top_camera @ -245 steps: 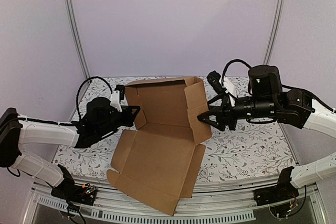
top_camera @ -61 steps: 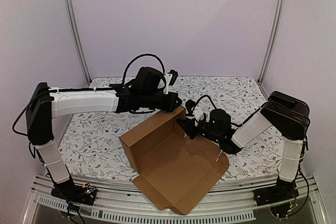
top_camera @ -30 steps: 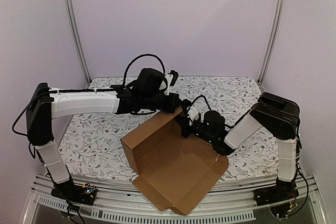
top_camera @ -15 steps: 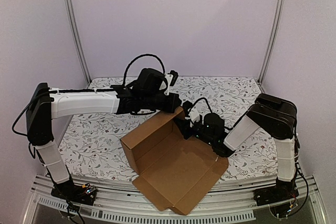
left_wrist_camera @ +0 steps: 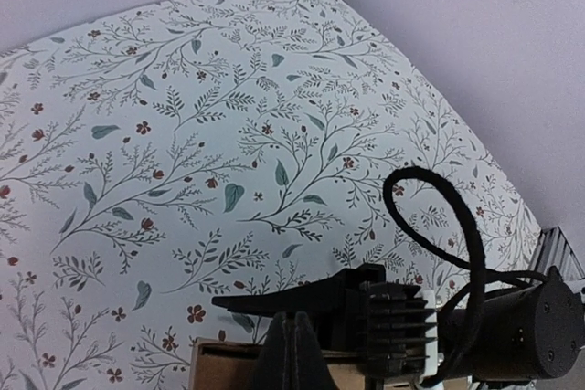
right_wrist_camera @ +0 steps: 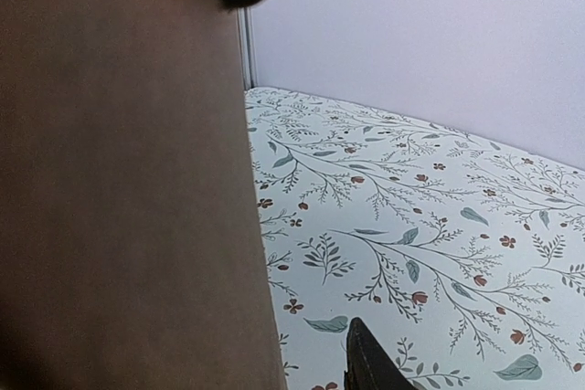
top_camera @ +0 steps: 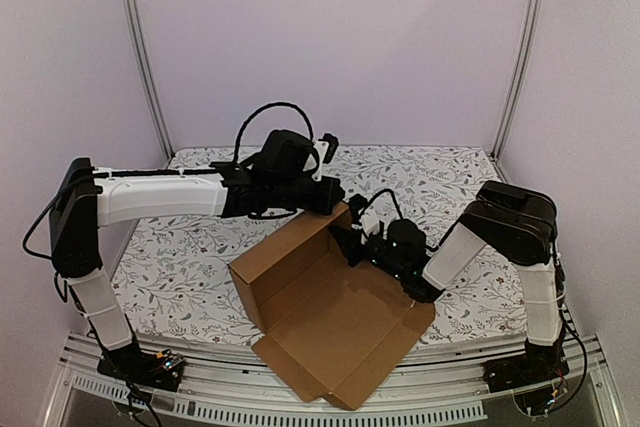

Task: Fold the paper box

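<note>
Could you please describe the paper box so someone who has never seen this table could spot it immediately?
Look at the floral-patterned table. Toward its near edge, in the middle, lies the paper box: unmarked corrugated cardboard, one wall standing with its flaps folded, the near flaps spread flat. Nothing else there is plain brown.

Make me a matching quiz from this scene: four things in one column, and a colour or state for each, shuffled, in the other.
Things:
1. box
2. left hand
3. right hand
4. table

States:
A. fingers apart, beside a cardboard wall
B. white with a leaf print
C. brown, big flap lying flat
D. shut, at the box's far corner

Pairs: 1-C; 2-D; 3-A; 4-B
</note>
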